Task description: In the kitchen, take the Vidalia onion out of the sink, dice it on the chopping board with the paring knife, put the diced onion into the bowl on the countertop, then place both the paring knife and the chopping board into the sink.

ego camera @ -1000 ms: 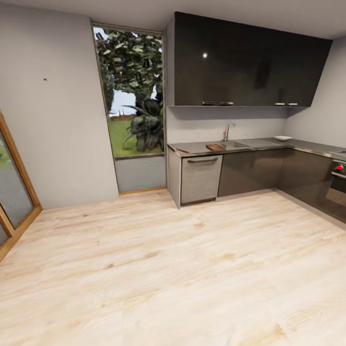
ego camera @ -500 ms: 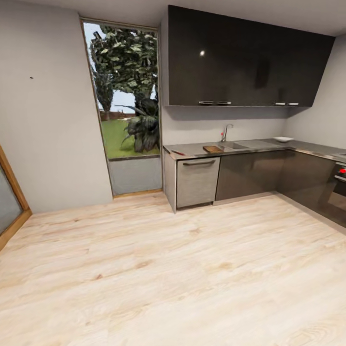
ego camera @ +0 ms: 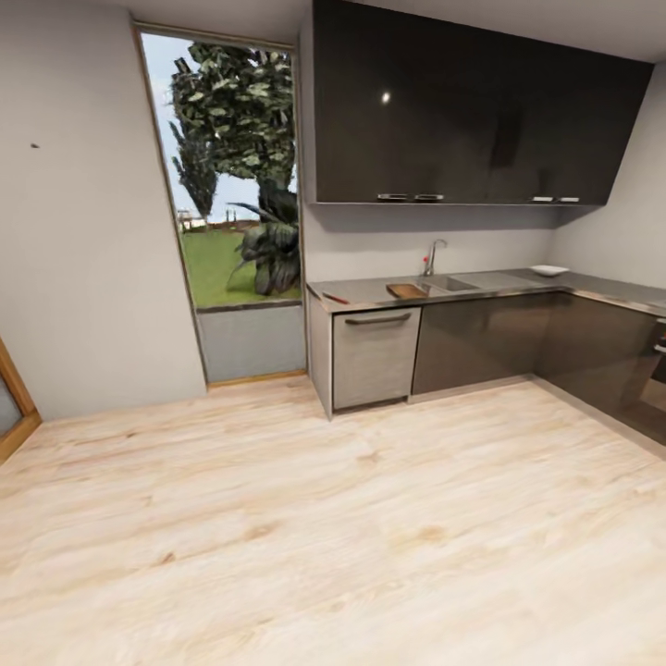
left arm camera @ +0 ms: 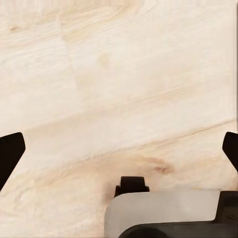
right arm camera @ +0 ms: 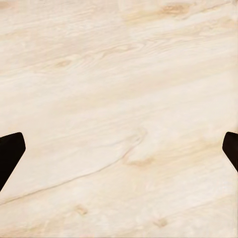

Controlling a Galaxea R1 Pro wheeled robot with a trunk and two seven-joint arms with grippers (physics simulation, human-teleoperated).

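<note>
Grey desk (ego camera: 481, 289) well across the wood floor (ego camera: 324, 536) carries board (ego camera: 406, 291), knife (ego camera: 335, 298), bowl (ego camera: 548, 270); both hands, left (left arm camera: 119, 148) and right (right arm camera: 119, 148), hang wide and empty over floor; approach step, next drive up to sink (ego camera: 450, 282), onion unseen.

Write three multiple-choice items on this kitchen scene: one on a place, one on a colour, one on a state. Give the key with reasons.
1. Where does the chopping board lie?
A. on the floor
B. on the countertop beside the sink
C. inside the bowl

2. What colour are the upper cabinets?
A. white
B. dark charcoal
C. red

3. How does the left gripper stand?
A. open over the wood floor
B. shut on the paring knife
C. shut on the bowl

Key: B, the board sits left of the sink basin; B, the doors are glossy dark; A, the fingertips stand far apart with bare floor between.
</note>
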